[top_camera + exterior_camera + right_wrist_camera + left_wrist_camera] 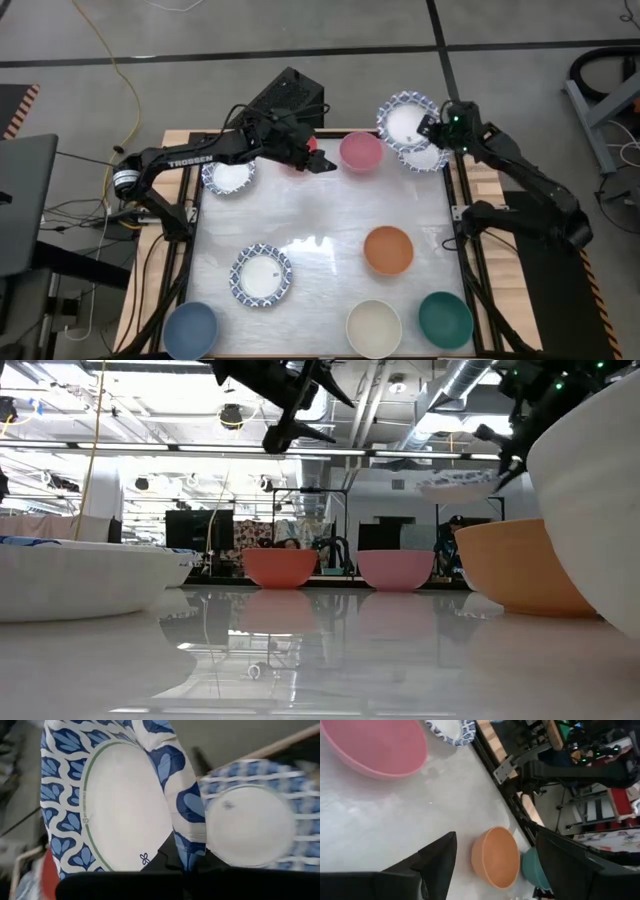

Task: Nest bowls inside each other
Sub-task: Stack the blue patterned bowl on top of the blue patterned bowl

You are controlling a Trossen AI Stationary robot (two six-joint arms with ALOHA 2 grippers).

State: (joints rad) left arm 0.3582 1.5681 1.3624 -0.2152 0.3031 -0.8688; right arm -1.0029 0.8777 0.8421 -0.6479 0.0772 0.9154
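Note:
My right gripper (432, 126) is shut on a white bowl with a blue patterned rim (405, 120) at the table's far right corner. It holds it above a second patterned bowl (427, 157) that rests on the table. My left gripper (318, 160) hangs open above the far edge, over a red bowl (280, 567) and just left of a pink bowl (361, 151). Nothing is between its fingers (440, 855). Two more patterned bowls (229, 177) (262, 274) sit on the left half. Orange (388, 250), cream (373, 327), teal (445, 318) and blue (190, 330) bowls stand toward the near edge. My right gripper (175, 862) holds the patterned bowl by its rim (181, 840), on the side toward the table's right edge. One dark finger (162, 860) lies on the inner side; the rim hides the other. The bowl is lifted clear and tilted over the second patterned bowl (250, 825).
A black box (290, 95) stands just beyond the far edge behind the left arm. Wooden rails (455, 190) frame the white tabletop. The middle of the table (320, 215) is bare. Cables and a dark stand lie on the floor around the table.

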